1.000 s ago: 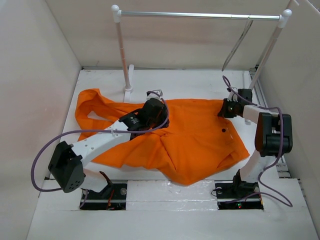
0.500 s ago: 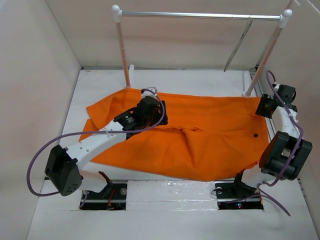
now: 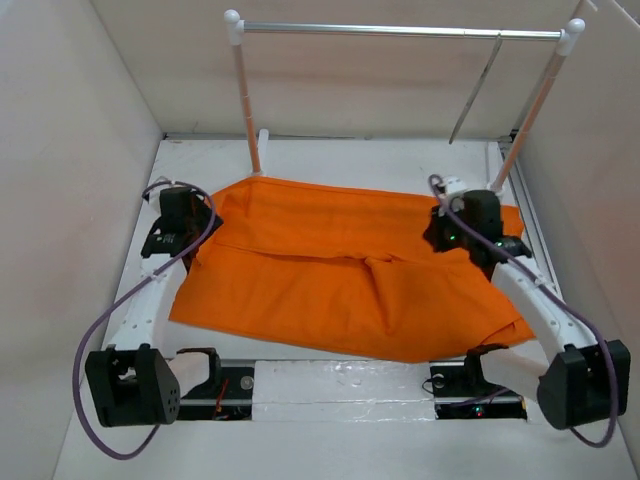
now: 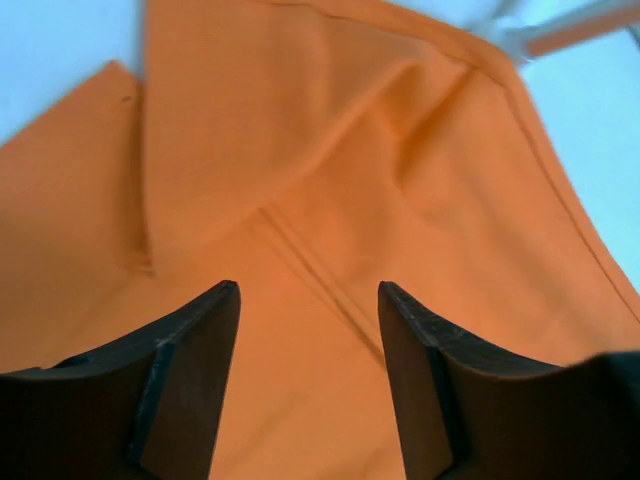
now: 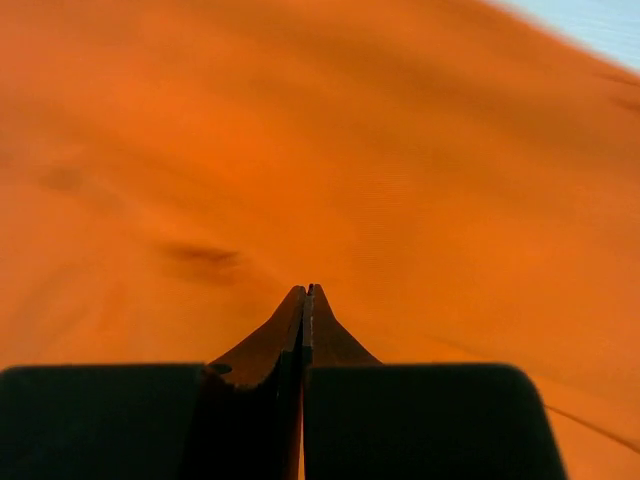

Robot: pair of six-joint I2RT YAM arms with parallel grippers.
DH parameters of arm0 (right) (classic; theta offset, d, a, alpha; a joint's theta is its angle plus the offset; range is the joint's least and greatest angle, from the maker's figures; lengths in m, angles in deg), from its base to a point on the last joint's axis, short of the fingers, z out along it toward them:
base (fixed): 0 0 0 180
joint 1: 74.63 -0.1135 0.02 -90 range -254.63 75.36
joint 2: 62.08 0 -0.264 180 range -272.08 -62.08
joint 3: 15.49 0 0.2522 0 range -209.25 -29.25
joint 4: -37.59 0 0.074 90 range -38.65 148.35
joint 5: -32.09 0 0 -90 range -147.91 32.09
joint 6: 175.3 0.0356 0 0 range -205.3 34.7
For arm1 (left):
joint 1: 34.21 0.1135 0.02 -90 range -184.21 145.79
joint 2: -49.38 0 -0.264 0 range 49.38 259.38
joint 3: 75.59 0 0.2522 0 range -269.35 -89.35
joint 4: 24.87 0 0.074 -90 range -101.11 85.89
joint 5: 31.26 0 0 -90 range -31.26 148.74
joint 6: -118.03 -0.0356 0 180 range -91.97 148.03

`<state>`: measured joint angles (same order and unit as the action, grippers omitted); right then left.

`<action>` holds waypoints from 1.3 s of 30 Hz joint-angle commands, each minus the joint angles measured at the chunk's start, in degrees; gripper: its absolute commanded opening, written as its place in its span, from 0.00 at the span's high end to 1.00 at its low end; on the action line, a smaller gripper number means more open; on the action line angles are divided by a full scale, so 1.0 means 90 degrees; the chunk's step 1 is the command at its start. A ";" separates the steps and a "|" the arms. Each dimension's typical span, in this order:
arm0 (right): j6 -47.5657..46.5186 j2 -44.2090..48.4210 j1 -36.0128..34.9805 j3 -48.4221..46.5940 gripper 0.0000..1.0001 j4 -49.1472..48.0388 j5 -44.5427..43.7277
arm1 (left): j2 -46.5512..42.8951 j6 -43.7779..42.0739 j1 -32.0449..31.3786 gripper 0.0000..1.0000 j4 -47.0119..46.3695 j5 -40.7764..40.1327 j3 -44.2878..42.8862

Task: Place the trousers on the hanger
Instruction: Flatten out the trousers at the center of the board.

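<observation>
The orange trousers [image 3: 340, 265] lie spread flat across the white table, with a fold near the middle. They fill the left wrist view [image 4: 300, 150] and the blurred right wrist view [image 5: 320, 150]. The thin hanger [image 3: 477, 88] hangs edge-on from the rail at the back right, apart from both arms. My left gripper [image 3: 190, 222] is at the trousers' left edge; its jaws [image 4: 305, 290] are open over the cloth with nothing between them. My right gripper [image 3: 447, 228] is over the trousers' right part; its jaws [image 5: 308, 290] are pressed together, with no cloth seen between them.
A silver rail [image 3: 400, 30] on two white-footed posts [image 3: 245, 100] [image 3: 530, 110] spans the back of the table. Beige walls close in the left, right and back sides. The arm bases sit at the near edge.
The trousers were pulled out flat and wide. My left gripper moved from the trousers' middle to their left edge. My right gripper swung out to the far right, then back over the cloth.
</observation>
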<state>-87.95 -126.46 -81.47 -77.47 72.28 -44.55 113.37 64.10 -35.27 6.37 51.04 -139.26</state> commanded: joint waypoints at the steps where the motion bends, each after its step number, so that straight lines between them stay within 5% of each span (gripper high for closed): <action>1: 0.0275 0.0249 -0.1675 0.0338 1.00 -0.0548 0.0186 | 0.0175 -0.0131 0.0584 0.48 0.0157 0.0446 0.0174; 3: 0.0276 0.0259 -0.2333 0.0358 0.92 -0.0480 -0.0135 | 0.0341 -0.0170 0.0829 0.65 0.0236 0.0475 0.0301; 5: 0.0276 0.0259 -0.3065 0.0446 0.81 -0.0528 -0.0371 | 0.0439 -0.0054 0.1170 0.71 0.0217 0.0514 0.0399; 7: 0.0510 0.0200 -0.3361 0.0553 0.64 -0.0626 -0.0499 | 0.0478 0.0121 0.1435 0.69 0.0119 0.0631 0.0506; 9: 0.0500 0.0045 -0.3586 0.0720 0.58 -0.0899 -0.0246 | 0.0546 0.0220 0.1826 0.56 -0.0124 0.0699 0.0604; 11: 0.0510 -0.0053 -0.3907 0.0817 0.57 -0.1045 -0.0069 | 0.0799 0.0279 0.1973 0.49 -0.0349 0.0817 0.0585; 25: 0.0110 -0.0386 -0.4466 0.0661 0.56 -0.0802 -0.0088 | 0.3270 0.0269 0.1973 0.51 -0.0770 0.0924 -0.1455; 39: 0.0207 -0.0502 -0.4466 0.0642 0.56 -0.0714 -0.0264 | 0.5770 -0.0131 0.1973 0.54 0.0371 0.0183 -0.3837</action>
<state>-85.55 -130.37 -121.22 -69.76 66.84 -46.21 163.44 64.50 -17.61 5.14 54.32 -169.40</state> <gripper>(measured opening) 0.437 0.461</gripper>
